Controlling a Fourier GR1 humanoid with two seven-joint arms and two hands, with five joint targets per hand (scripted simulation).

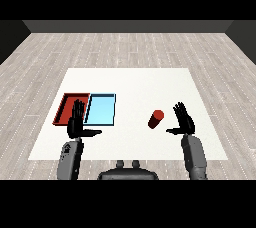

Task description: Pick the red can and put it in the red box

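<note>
Red can [156,119]: standing on the table [135,82], just left of the right robot hand [183,120] (fingers spread, holding nothing).
Left robot hand [76,122]: spread, hovering over the red tray [63,108].
Risk: closing fingers could tip the can.

left hand [76,122] hiding red tray's [66,103] near right corner, light blue tray's [101,109] near left edge
</note>
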